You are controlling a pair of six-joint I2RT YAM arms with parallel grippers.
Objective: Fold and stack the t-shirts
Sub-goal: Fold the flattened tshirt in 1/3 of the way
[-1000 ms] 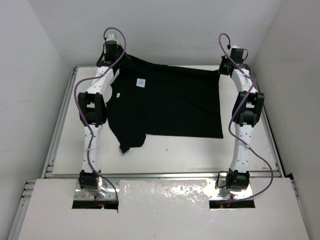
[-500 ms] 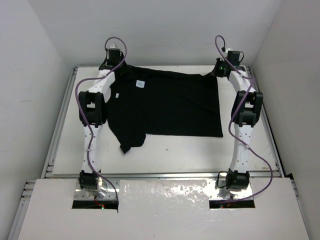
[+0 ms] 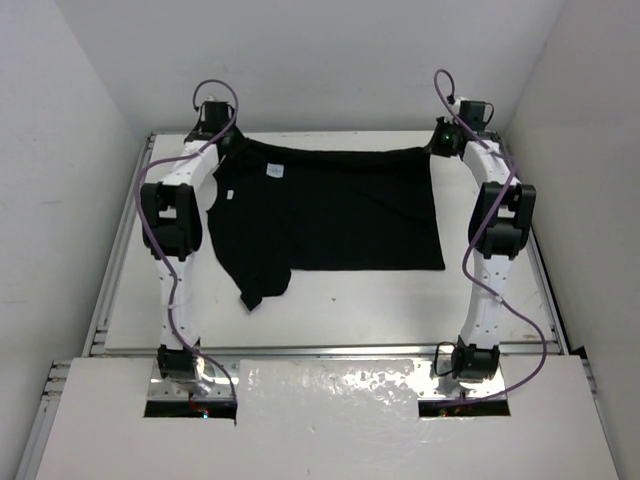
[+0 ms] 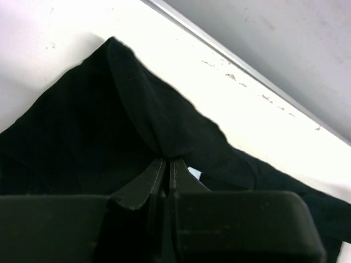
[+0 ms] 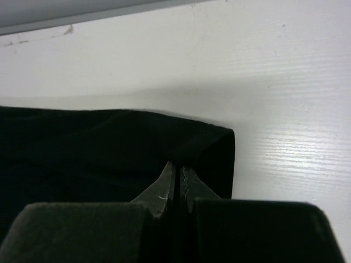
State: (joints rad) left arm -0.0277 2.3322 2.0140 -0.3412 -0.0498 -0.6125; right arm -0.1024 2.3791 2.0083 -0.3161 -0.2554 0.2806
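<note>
Between the clenched jaws of the left gripper [image 4: 167, 164] a ridge of the black t-shirt [image 3: 330, 210] is pinched (a white label [image 3: 272, 170] lies near them). A corner of the garment is clamped likewise by the right gripper [image 5: 176, 171]. Nearward from both jaws, the cloth is spread flat on the white table [image 3: 400, 300].

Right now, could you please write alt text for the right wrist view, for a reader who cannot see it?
The right gripper, jaws shut, pinches the black t-shirt close to one of its corners. The cloth spreads away to the left over the white table, with its straight edge just right of the fingertips.
</note>
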